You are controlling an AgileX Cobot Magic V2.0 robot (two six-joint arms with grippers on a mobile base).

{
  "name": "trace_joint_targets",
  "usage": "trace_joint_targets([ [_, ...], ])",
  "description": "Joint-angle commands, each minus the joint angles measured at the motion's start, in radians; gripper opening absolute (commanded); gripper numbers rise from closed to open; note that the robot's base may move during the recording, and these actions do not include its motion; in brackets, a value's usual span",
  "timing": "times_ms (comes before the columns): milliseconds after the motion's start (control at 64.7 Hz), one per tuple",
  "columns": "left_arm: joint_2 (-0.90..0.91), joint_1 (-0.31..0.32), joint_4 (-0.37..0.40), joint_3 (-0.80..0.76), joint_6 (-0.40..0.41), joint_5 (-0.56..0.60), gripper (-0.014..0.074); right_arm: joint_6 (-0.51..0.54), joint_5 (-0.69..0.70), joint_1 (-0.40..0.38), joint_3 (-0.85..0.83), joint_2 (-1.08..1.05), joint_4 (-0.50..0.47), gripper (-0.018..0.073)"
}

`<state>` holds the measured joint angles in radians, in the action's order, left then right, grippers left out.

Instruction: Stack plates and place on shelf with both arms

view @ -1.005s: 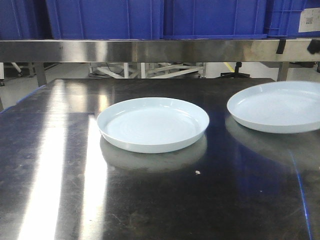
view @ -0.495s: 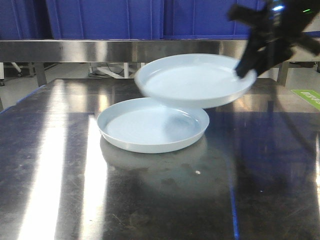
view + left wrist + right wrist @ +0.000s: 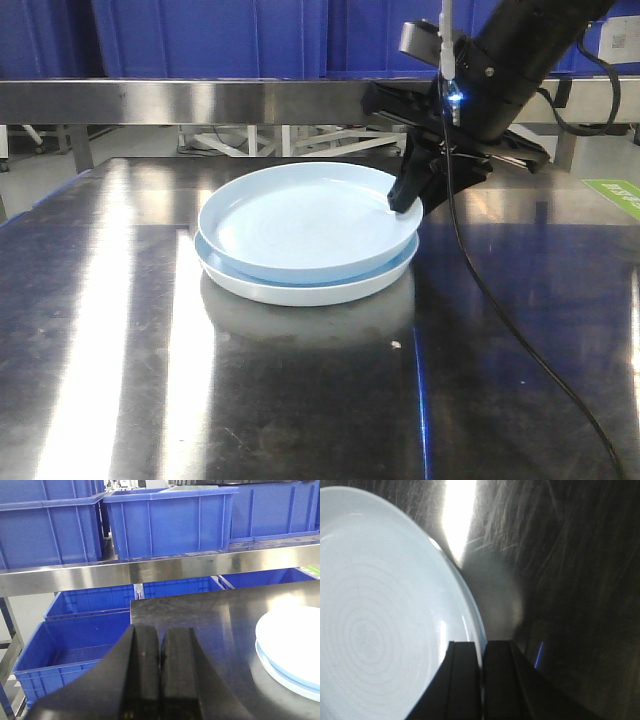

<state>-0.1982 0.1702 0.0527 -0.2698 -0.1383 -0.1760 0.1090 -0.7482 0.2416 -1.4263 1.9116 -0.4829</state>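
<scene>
- Front-facing view: the right gripper [image 3: 405, 200] pinches the far-right rim of the upper plate [image 3: 300, 215]. That plate lies on the lower plate [image 3: 262, 288] near the middle of the tabletop [image 3: 120, 350], a little toward its far edge.
- Risk: the upper plate looks slightly off-centre and perhaps raised on the gripped side. Released like this, the glossy plate could slide or clatter, and so thin a rim pinch may slip.
- The right arm reaches down from the upper right with its wrist pitched steeply, and its cable [image 3: 480, 290] hangs over the tabletop.
- By the tabletop's left edge, the left gripper [image 3: 160, 647] is closed on nothing, fingers touching. It faces the shelf rail [image 3: 150, 570], well apart from the plates.
</scene>
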Motion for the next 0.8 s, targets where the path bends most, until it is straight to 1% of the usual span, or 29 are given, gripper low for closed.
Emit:
trace_joint_targets([
  [0, -0.01, -0.001, 0.011, -0.031, 0.004, 0.092, 0.0082, 0.002, 0.029, -0.002, -0.03, -0.051, -0.028, 0.0227],
  [62, -0.01, -0.001, 0.011, -0.031, 0.004, 0.092, 0.0082, 0.002, 0.028, -0.002, -0.03, -0.051, -0.012, 0.0285],
  [124, -0.01, -0.001, 0.011, -0.031, 0.004, 0.092, 0.0082, -0.001, 0.023, 0.0, -0.03, -0.051, 0.02, 0.0314],
  [294, -0.01, -0.001, 0.011, -0.031, 0.004, 0.092, 0.0082, -0.031, 0.012, 0.006, -0.03, -0.046, 0.075, 0.0315],
  [789, -0.01, -0.001, 0.011, -0.031, 0.004, 0.092, 0.0082, -0.052, 0.003, 0.064, -0.03, -0.002, 0.069, 0.0315],
])
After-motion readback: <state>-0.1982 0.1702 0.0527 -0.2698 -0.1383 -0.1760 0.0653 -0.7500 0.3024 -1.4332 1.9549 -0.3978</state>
